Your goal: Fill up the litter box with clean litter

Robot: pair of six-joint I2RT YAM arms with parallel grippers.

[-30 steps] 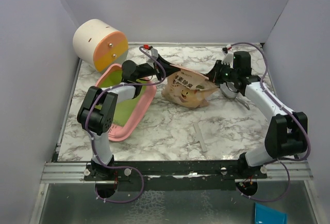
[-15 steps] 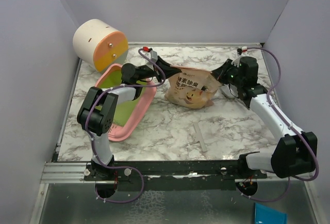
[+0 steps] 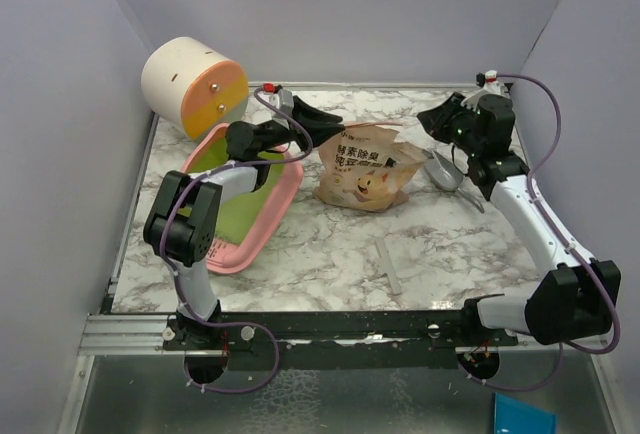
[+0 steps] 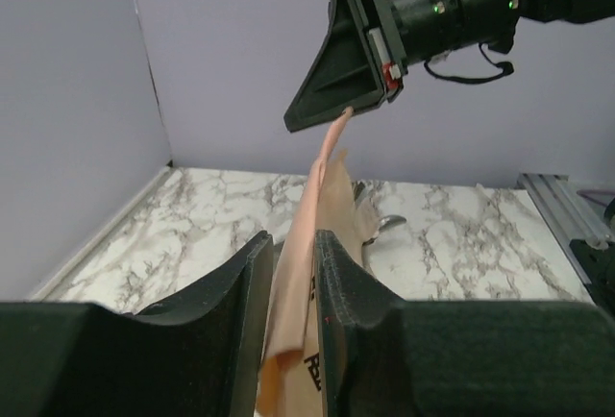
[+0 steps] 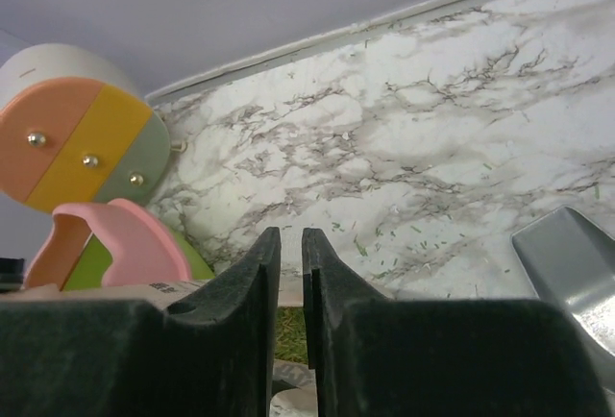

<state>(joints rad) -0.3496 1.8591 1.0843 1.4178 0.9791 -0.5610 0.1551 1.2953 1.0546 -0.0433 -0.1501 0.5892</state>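
Top view. The litter box (image 3: pixel 265 229) lies flat on the left half of the marble table (image 3: pixel 330 244), grille end toward the arm bases. Its green floor shows beside the left forearm, which reaches over it. I cannot make out what lies on that floor. A cream-and-orange cylinder (image 3: pixel 193 86) lies on its side just behind the box, in the far left corner. A tan paper bag (image 3: pixel 362 172) stands mid-table, between the two grippers. The left gripper (image 3: pixel 325 124) is at the bag's upper left corner. The right gripper (image 3: pixel 428 119) is beside its upper right corner, with a grey scoop (image 3: pixel 443 170) on the table just beneath it. A white strip (image 3: pixel 388 265) lies nearer the bases, well apart from the bag.

Left wrist view. The jaws stand at a narrow gap with the bag's top edge running up between them. I cannot tell whether they press the paper. The far tip of that edge stops short of the right gripper's finger.

Right wrist view. The jaws are nearly together, a thin slit with marble showing through it. The bag's corner is not nipped. Low in the slit is a greenish grainy patch, seemingly litter (image 5: pixel 291 332), just above a bit of tan paper. A few green grains are scattered on the marble near the scoop. The box and cylinder show at far left.
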